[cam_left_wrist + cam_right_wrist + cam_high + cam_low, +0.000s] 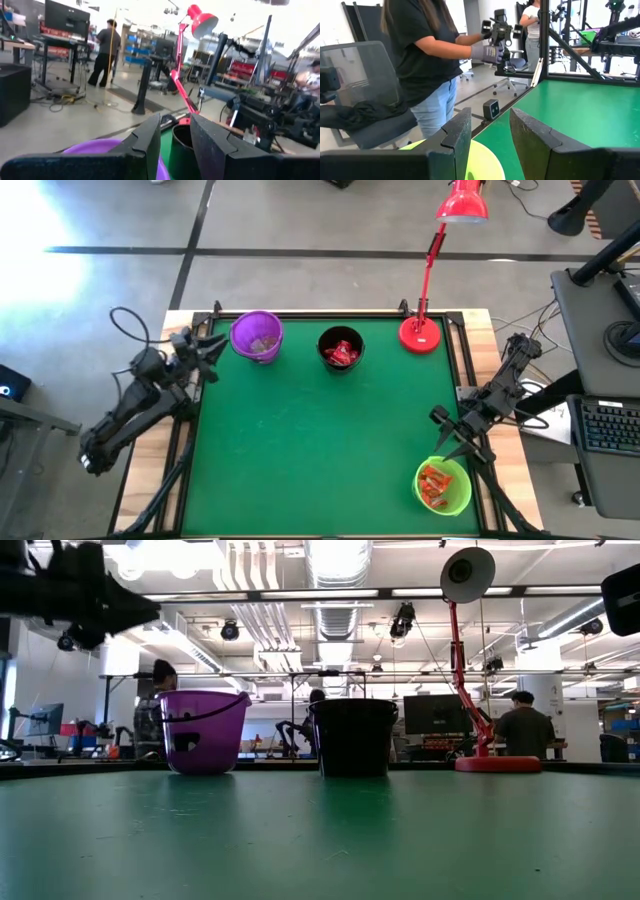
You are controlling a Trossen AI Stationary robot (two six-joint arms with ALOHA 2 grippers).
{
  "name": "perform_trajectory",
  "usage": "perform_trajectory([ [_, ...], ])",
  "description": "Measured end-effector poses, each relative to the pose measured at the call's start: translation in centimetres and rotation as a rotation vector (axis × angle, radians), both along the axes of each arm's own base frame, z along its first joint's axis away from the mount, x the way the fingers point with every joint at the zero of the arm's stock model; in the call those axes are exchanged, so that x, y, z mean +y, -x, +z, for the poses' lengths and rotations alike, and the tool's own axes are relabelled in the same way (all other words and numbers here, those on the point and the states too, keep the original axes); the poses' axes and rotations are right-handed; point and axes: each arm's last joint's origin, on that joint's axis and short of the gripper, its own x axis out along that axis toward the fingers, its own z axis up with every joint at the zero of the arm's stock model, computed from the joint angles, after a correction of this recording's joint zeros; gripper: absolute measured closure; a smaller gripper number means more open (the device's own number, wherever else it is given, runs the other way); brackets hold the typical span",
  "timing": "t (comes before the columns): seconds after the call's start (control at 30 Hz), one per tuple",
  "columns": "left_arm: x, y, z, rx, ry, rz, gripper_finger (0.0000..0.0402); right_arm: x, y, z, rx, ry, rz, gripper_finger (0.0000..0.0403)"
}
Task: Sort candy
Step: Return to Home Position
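Overall: a green worktop (320, 450) seen from above, with three small cups and a lamp on it and one dark arm at each side.
Purple cup (257, 336): stands at 11 o'clock on the worktop, upright, with a thin dark handle.
Pale candy (265, 341): a few small pieces lie at the bottom of the purple cup; their wrappers are too small to tell apart.
Black cup (341, 348): at 12 o'clock, near the purple cup but not touching it.
Red candy (342, 354): a heap of shiny red pieces inside the black cup.
Green cup (443, 486): at 5 o'clock, close to the worktop's near right corner.
Orange-red candy (433, 482): a cluster of pieces inside the green cup.
Red lamp (420, 334): its round base sits at 1 o'clock; the stem leans away beyond the far edge.
Left gripper (175, 120): at 10 o'clock, raised just beside the purple cup, fingers parted and released, holding nothing.
Right gripper (490, 112): at 4 o'clock, raised above the green cup's rim, fingers parted and released, holding nothing.
Person (420, 50): stands beside the worktop in a dark top and jeans, a gloved hand on a dark device.
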Motion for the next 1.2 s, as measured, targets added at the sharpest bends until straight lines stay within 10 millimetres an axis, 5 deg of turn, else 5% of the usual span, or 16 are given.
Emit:
perform_trajectory([
  [0.33,1.6,-1.9,-5.7,-0.075,-0.009,-0.016,0.0312,0.0,0.0,0.0,0.0,0.0,0.0,0.0275],
  [0.8,1.6,-2.0,-6.9,0.17,-0.142,-0.018,0.0312,0.0,0.0,0.0,0.0,0.0,0.0,0.0275],
  [1.2,1.7,-2.0,-7.0,0.189,-0.16,-0.008,0.0312,0.0,0.0,0.0,0.0,0.0,0.0,0.0275],
])
